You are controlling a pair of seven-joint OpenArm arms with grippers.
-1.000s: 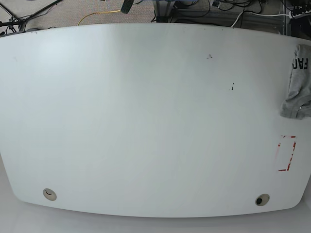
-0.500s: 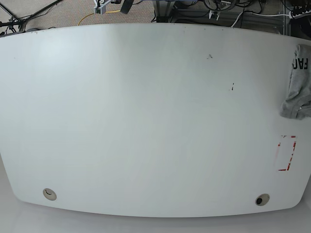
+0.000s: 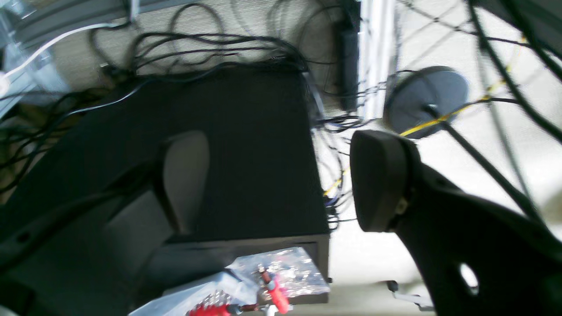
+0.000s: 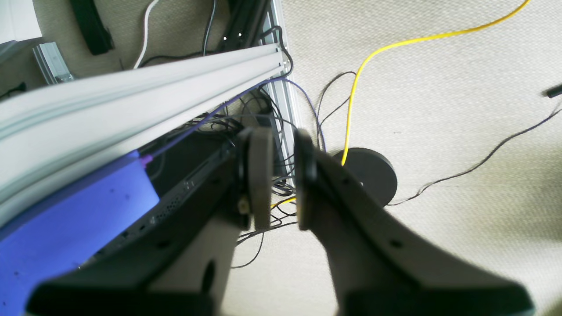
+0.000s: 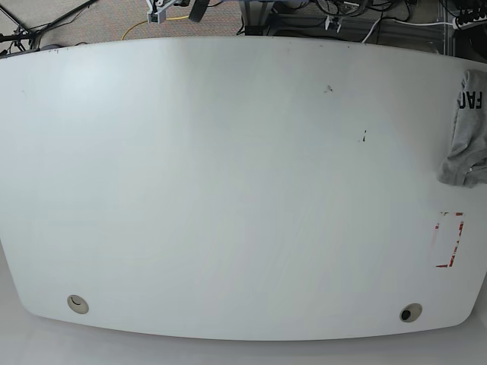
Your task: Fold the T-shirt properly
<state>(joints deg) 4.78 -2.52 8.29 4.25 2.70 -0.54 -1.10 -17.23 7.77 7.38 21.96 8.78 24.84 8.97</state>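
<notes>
T-shirt (image 5: 468, 129) unmoved, table (image 5: 228, 190) edge, tools elsewhere

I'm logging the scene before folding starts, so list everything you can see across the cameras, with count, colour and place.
Heather-grey cotton T-shirt with black lettering: one, grey, bunched at the table's right edge in the base view.
Wide white table: one, white, fills the base view.
Red tape rectangle outline: one, red, right side of the table below the shirt.
Yellow floor cable: one, yellow, on the beige carpet.
Left end effector: one, black, open, over floor clutter.
Right end effector: one, dark grey, nearly shut, empty.
</notes>
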